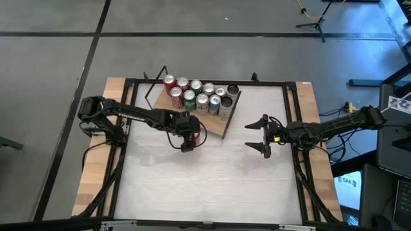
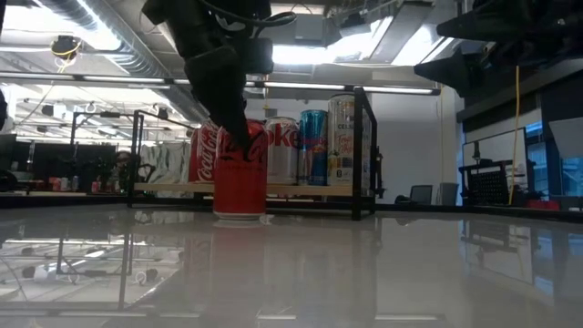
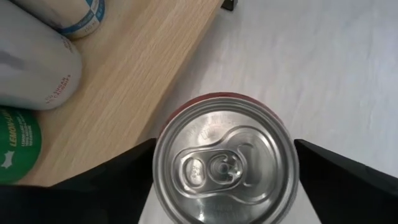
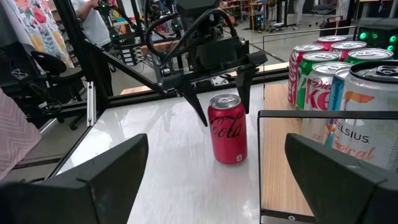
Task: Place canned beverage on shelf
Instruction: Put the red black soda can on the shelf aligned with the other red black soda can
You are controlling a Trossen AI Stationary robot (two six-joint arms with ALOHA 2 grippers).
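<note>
Red can upright on the surface, just beside the shelf. Left gripper above it, fingers wide, not gripping. Thin, slick wall (likely dents): grasp mid-body. Right gripper waits, fingers wide.

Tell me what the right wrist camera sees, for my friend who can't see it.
A red cola can stands upright on the white table, the left gripper above it, fingers either side. Beside it, more cans crowd a wooden shelf.
</note>
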